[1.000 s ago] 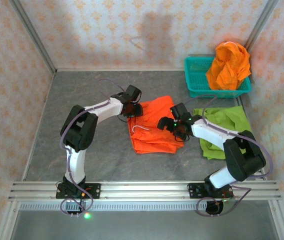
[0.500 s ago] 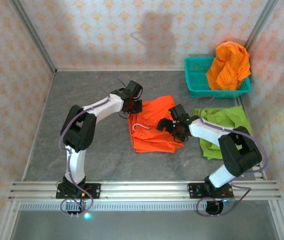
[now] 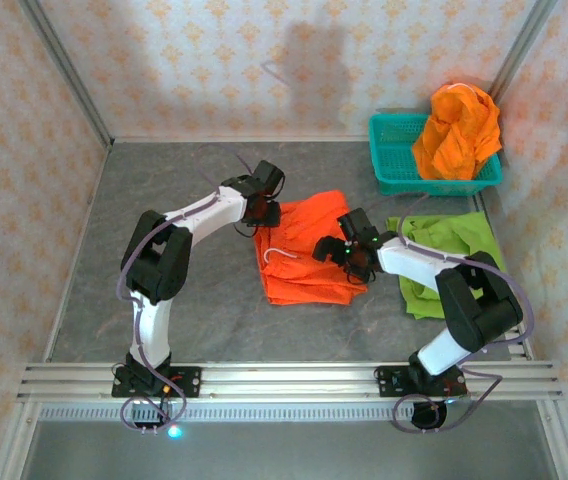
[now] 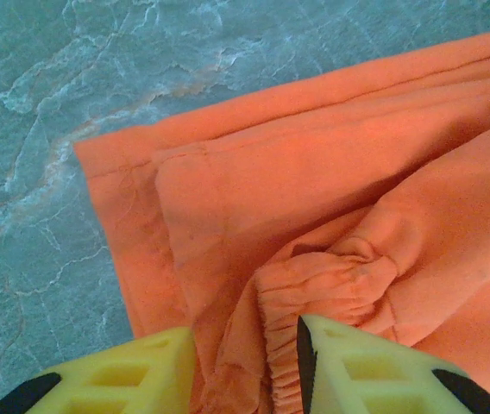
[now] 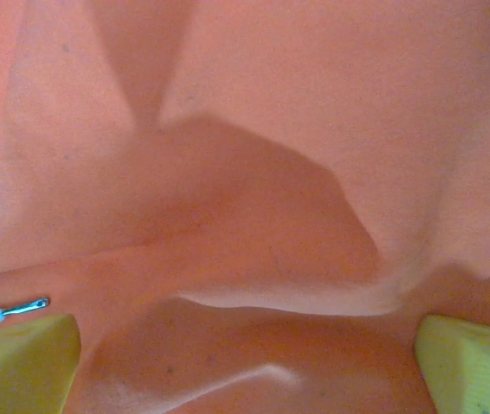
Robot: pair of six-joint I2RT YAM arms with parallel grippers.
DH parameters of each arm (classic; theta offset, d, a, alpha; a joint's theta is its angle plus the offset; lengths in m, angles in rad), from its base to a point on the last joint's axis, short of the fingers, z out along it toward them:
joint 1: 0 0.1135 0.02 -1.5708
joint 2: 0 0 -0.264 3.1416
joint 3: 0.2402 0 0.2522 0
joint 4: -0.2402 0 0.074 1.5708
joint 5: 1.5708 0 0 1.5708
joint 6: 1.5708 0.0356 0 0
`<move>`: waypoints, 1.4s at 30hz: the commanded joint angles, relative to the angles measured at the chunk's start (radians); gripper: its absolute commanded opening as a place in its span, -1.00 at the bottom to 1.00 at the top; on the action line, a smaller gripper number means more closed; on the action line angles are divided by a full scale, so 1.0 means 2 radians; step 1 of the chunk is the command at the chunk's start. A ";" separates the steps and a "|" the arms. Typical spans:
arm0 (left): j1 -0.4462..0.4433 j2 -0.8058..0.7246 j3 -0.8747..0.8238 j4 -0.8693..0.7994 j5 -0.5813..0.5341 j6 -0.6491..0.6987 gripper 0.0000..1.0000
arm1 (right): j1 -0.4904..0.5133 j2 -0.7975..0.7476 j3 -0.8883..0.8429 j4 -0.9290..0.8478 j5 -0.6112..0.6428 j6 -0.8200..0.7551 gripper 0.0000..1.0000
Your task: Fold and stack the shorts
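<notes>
The bright orange cloth shorts [image 3: 309, 262] lie mid-way across the grey table [image 3: 194, 300], flanked by your two tools.
Your left tool [image 4: 245, 332] is part open above the gathered waist at their far-left corner. Your right tool [image 5: 247, 323] hangs released over the right edge, so the cloth spans between them.

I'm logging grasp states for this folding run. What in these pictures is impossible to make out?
1. Lime green shorts: in the top view the right arm covers part of them.
2. Orange heap in the teal basket: top view, too bunched to count pieces.
</notes>
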 commanded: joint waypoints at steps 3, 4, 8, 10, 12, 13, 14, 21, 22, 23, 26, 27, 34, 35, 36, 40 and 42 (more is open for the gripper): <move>-0.002 0.000 0.008 0.023 0.017 -0.006 -0.24 | -0.003 0.013 -0.011 0.001 -0.005 -0.002 0.99; -0.002 0.003 0.011 0.022 0.021 -0.007 -0.23 | -0.004 0.014 -0.011 0.001 -0.004 -0.002 0.99; -0.002 0.024 0.026 0.012 0.033 -0.008 -0.24 | -0.004 0.015 -0.011 0.001 -0.006 -0.003 0.99; -0.002 0.029 0.028 0.011 0.036 -0.010 -0.24 | -0.003 0.013 -0.011 0.001 -0.006 -0.003 0.99; -0.002 0.034 0.028 0.013 0.043 -0.013 -0.24 | -0.004 0.014 -0.012 0.002 -0.006 -0.002 0.99; -0.002 0.037 0.029 0.014 0.046 -0.016 -0.24 | -0.003 0.015 -0.013 0.004 -0.006 -0.002 0.99; -0.003 0.039 0.029 0.015 0.049 -0.017 -0.24 | -0.003 0.014 -0.013 0.004 -0.006 -0.001 0.99; -0.002 0.024 0.022 0.014 0.038 -0.020 -0.55 | -0.004 0.015 -0.014 0.005 -0.006 -0.002 0.99; -0.002 0.017 0.020 0.015 0.035 -0.020 -0.63 | -0.004 0.015 -0.014 0.004 -0.006 -0.002 0.99; -0.003 0.009 0.018 0.017 0.031 -0.020 -0.70 | -0.004 0.015 -0.015 0.005 -0.006 -0.002 0.99; -0.002 -0.012 0.016 0.015 0.021 -0.018 -0.93 | -0.004 0.016 -0.016 0.004 -0.005 -0.003 0.99; -0.002 -0.020 0.014 0.014 0.017 -0.017 -1.00 | -0.004 0.016 -0.016 0.003 -0.005 -0.003 0.99; -0.002 -0.095 -0.001 -0.013 -0.015 -0.004 -1.00 | -0.005 0.004 -0.021 -0.007 -0.002 -0.005 0.99; -0.002 -0.103 -0.005 -0.017 -0.019 -0.003 -1.00 | -0.005 0.003 -0.022 -0.008 -0.002 -0.004 0.99; -0.002 -0.111 -0.012 -0.022 -0.021 -0.003 -1.00 | -0.005 0.000 -0.022 -0.009 -0.003 -0.004 0.99; 0.000 -0.137 -0.064 -0.011 -0.033 -0.011 -1.00 | -0.005 -0.004 -0.024 -0.013 -0.017 -0.004 0.99; 0.005 -0.140 -0.093 0.002 -0.038 -0.014 -1.00 | -0.005 -0.003 -0.023 -0.015 -0.024 -0.004 0.99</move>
